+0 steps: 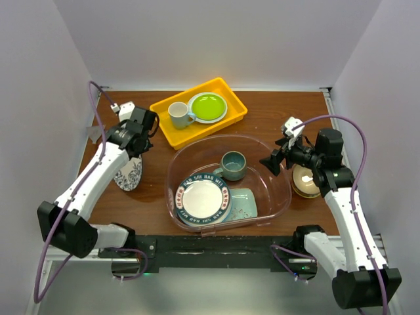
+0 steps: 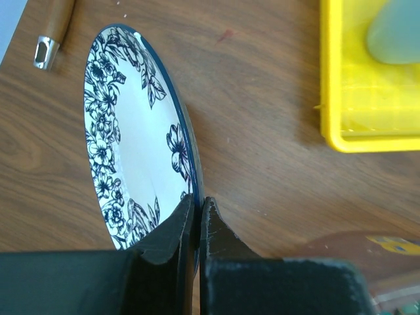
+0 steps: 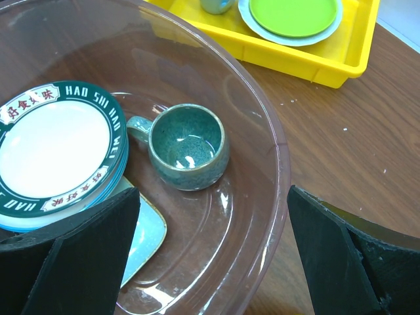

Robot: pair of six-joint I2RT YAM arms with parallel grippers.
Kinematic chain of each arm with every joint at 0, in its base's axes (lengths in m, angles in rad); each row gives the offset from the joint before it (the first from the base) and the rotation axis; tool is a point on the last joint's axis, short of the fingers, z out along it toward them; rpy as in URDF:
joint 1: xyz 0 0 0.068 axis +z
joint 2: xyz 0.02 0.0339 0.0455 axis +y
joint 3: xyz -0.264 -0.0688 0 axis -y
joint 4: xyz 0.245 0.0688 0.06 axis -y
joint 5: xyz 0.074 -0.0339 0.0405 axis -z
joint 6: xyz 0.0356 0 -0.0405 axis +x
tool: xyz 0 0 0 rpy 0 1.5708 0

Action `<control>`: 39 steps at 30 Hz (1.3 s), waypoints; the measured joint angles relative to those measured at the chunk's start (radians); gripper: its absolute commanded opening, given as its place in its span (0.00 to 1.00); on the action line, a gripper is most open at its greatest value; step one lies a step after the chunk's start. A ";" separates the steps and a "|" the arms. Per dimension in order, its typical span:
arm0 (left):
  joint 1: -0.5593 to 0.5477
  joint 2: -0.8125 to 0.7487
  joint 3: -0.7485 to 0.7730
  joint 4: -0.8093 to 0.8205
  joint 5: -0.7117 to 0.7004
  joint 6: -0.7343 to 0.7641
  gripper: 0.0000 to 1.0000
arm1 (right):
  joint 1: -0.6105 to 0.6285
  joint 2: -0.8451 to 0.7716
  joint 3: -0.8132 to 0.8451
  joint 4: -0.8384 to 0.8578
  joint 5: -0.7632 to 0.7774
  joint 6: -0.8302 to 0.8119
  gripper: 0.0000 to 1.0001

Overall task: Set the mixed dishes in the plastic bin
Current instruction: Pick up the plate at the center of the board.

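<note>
Bright, even overhead light; soft shadows on the desk (image 1: 275,111). Glare streaks on the plastic bin (image 3: 262,197) wall, highlights inside the dark teal mug (image 3: 187,147). Left wrist view: blue-floral plate (image 2: 131,151) sharp, white mug (image 2: 394,33) and left claw (image 2: 198,200) soft.

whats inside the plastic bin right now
A dark teal mug and a green-rimmed white plate lying on a mint-green tray. More dishes with blue edges are stacked under the plate.

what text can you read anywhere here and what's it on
"HAO SHI": on the green rim of the plate in the bin; the lettering runs on around the rim.
Red panels on that rim: Chinese characters, too small to read for certain.
Floral plate: pattern only, no text.
Nothing else is readable.
</note>
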State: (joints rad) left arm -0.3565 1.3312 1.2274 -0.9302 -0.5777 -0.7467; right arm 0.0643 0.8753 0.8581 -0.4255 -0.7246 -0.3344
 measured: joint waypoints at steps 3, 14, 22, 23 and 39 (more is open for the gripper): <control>0.000 -0.042 0.020 0.001 0.024 0.030 0.00 | 0.000 0.000 0.000 0.000 0.000 0.000 0.99; -0.001 -0.306 0.002 0.147 0.250 0.276 0.00 | 0.000 0.000 0.000 0.000 0.000 0.000 0.99; -0.002 -0.340 -0.002 0.209 0.451 0.472 0.00 | 0.000 0.000 0.000 0.000 0.001 0.000 0.99; -0.003 -0.342 -0.006 0.219 0.475 0.489 0.00 | 0.000 0.000 0.000 0.000 0.001 0.000 0.99; -0.101 -0.431 -0.083 0.397 0.771 0.763 0.00 | 0.000 0.002 0.000 0.001 0.005 0.000 0.99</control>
State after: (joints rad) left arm -0.4572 0.9005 1.1446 -0.5327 0.1936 0.0166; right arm 0.0643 0.8768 0.8577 -0.4244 -0.7193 -0.3344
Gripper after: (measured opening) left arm 0.061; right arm 0.986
